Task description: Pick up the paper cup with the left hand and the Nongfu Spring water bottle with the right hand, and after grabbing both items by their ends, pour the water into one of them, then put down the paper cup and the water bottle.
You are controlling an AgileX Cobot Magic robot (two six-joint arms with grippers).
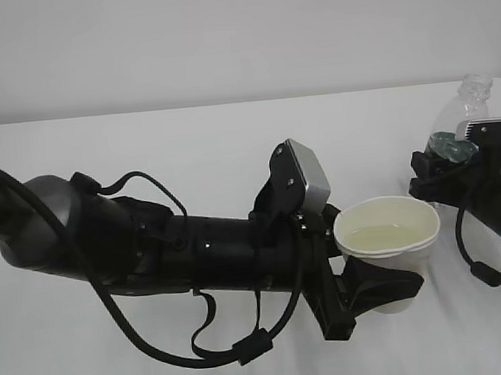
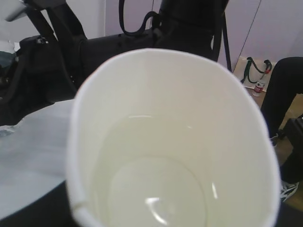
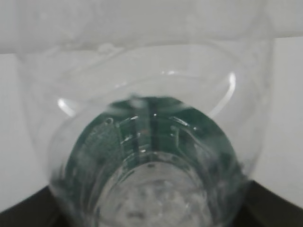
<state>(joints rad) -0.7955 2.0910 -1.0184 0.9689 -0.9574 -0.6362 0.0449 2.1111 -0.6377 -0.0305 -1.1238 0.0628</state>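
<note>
Paper cup (image 1: 387,239) upright, white outside, cream inside, part-filled with clear water (image 2: 156,189), right of the left arm's grey block (image 1: 306,179). Left pincer (image 1: 375,286) clamped round the cup's lower body. Nongfu Spring water bottle (image 1: 462,119), clear, green label, capless, stands upright right of the cup, gripped by the right pincer (image 1: 445,172) above the white surface (image 1: 186,140).

White table (image 1: 186,140) under both arms
Its plain white top runs back to a pale wall; whether the paper cup (image 1: 388,233) or the water bottle (image 1: 463,127) touches it cannot be told
</note>
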